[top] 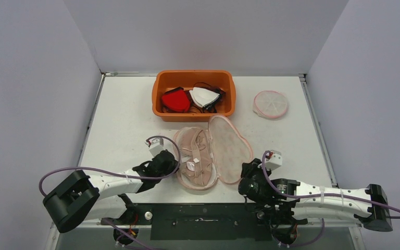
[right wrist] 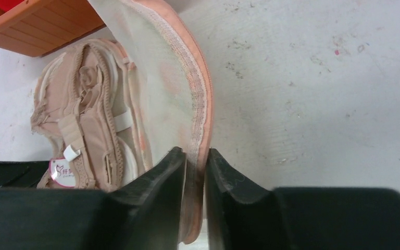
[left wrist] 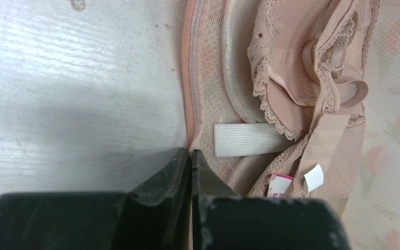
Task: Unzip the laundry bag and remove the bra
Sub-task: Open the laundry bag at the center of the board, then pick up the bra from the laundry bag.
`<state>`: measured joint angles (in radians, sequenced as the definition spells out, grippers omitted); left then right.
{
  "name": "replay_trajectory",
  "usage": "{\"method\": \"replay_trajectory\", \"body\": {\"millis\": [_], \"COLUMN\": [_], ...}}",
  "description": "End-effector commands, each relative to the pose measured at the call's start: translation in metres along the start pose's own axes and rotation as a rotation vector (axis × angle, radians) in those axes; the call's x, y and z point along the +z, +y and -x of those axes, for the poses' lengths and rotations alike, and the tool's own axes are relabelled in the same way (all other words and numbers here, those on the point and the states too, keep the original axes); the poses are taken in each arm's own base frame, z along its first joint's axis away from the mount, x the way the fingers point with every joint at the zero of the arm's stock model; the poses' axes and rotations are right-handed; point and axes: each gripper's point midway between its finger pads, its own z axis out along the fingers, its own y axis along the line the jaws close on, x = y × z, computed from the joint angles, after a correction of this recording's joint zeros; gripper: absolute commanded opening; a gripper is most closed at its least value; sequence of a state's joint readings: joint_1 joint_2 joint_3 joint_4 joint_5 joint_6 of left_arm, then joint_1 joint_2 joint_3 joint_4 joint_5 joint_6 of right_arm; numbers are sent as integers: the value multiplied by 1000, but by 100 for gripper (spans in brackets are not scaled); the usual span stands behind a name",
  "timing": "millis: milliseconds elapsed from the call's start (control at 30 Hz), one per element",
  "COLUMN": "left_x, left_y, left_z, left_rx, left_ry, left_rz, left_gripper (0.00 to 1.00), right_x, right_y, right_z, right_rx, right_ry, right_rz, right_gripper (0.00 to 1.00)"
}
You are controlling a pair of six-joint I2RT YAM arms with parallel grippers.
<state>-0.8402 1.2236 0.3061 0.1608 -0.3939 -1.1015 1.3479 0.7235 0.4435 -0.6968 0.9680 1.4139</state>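
Robot lab, white table (top: pixel 125 114), plain walls (top: pixel 203 31) (boxed-in)

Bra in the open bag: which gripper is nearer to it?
Left. The left gripper pinches the bag rim beside the bra; the right gripper grips the opened lid at its outer edge.

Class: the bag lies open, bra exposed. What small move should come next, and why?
Probably the right pincer should release the opened lid of the peach mesh laundry bag and reach for the beige lace bra: it lies uncovered, while the left pincer pinches the bag's other rim.

Open table (top: pixel 125 114) left of laundry bag (top: pixel 232 148) (bin (top: pixel 194 74) behind).
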Motion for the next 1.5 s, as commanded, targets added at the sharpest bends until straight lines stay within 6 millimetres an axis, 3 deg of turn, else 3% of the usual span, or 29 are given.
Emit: {"method": "replay_trajectory", "body": {"millis": [0, 133, 233, 367, 467, 567, 667, 733, 867, 933, 1067, 1167, 1267, 1367, 1467], "left_x": [-7, -12, -15, -18, -22, -29, -39, -48, -71, -82, -101, -104, -99, -83, -66], "left_y": [22, 18, 15, 9, 5, 8, 2, 0, -6, -8, -27, -59, -93, -106, -106], "left_z": [0, 1, 0, -4, -1, 2, 9, 16, 32, 40, 57, 62, 61, 50, 39], "left_rx": [3, 3, 7, 42, 49, 45, 28, 21, 13, 18, 0, -7, -24, -5, 16], "left_ry": [-7, -2, 7, 38, 45, 39, 23, 11, -19, -35, -76, -88, -79, -32, 10], "left_rz": [65, 32, 13, -12, -15, -11, -41, -50, -79, -93, -183, -329, -467, -478, -447], "left_gripper": [0, 0, 0, 0, 0, 0, 0, 3, 28, 39, 43, 36, 13, 0, 0], "right_x": [1, -5, -15, -34, -45, -44, -31, -15, 8, 14, 18, 28, 36, 38, 39], "right_y": [-10, -3, 16, 70, 113, 145, 169, 174, 177, 174, 167, 159, 155, 154, 154], "right_z": [4, 18, 38, 59, 67, 52, 29, 13, -4, -4, 3, 0, -12, -18, -25], "right_rx": [91, 54, -62, -244, -347, -408, -376, -335, -233, -182, -100, -78, -70, -3, 19], "right_ry": [-24, -33, -34, -9, 9, 36, 105, 163, 222, 200, 115, 148, 244, 282, 311], "right_rz": [-28, -19, 30, 177, 285, 395, 510, 554, 654, 668, 712, 714, 749, 789, 797], "right_gripper": [29, 52, 65, 76, 77, 78, 79, 79, 79, 79, 78, 77, 77, 77, 78]}}
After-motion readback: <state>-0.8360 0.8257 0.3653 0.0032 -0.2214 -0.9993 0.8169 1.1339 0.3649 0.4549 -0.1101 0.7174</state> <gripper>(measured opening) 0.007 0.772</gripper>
